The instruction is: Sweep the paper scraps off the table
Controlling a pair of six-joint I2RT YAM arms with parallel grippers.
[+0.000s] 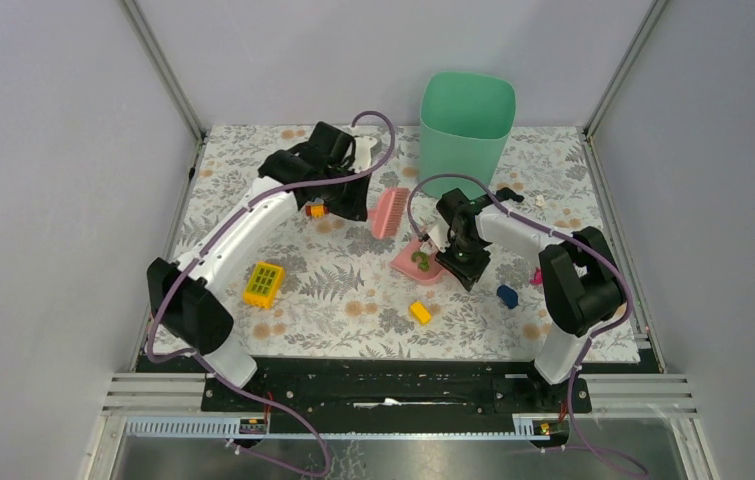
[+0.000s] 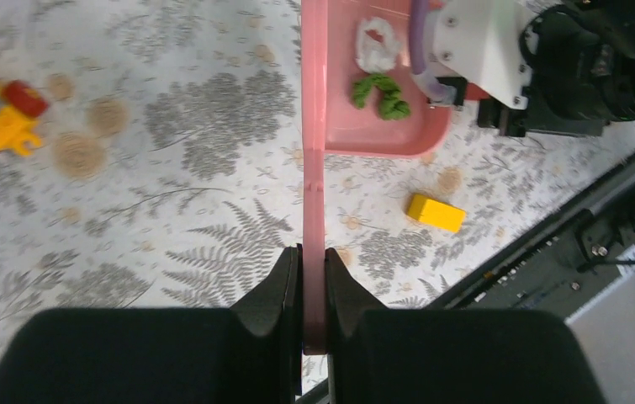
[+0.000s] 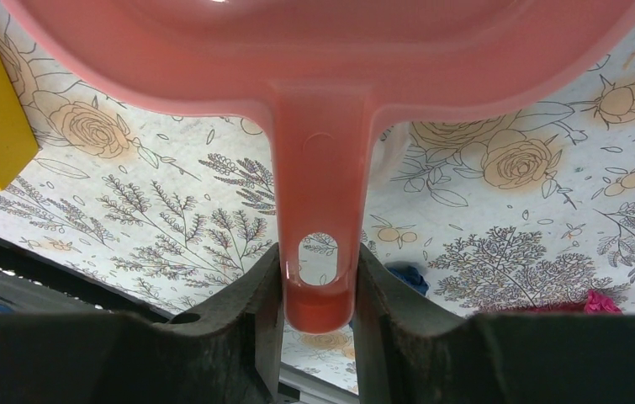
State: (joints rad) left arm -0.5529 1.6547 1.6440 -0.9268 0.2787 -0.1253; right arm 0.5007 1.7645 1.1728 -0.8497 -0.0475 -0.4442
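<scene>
My left gripper (image 1: 351,196) is shut on the handle of a pink brush (image 1: 389,213); the left wrist view shows the handle (image 2: 314,168) clamped between the jaws of that gripper (image 2: 314,261). My right gripper (image 1: 458,256) is shut on the handle of a pink dustpan (image 1: 415,263), seen close in the right wrist view (image 3: 318,194) between the jaws of that gripper (image 3: 318,271). One white paper scrap (image 2: 378,44) lies in the dustpan (image 2: 381,130) beside green bits (image 2: 381,93). Another white scrap (image 1: 540,201) lies on the floral table (image 1: 343,300) at the back right.
A green bin (image 1: 466,120) stands at the back. Toy pieces lie about: a yellow grid block (image 1: 264,284), a yellow brick (image 1: 420,312), a blue piece (image 1: 506,295), a magenta piece (image 1: 536,276) and a small orange-yellow toy (image 1: 316,210). A black rail (image 1: 393,385) runs along the near edge.
</scene>
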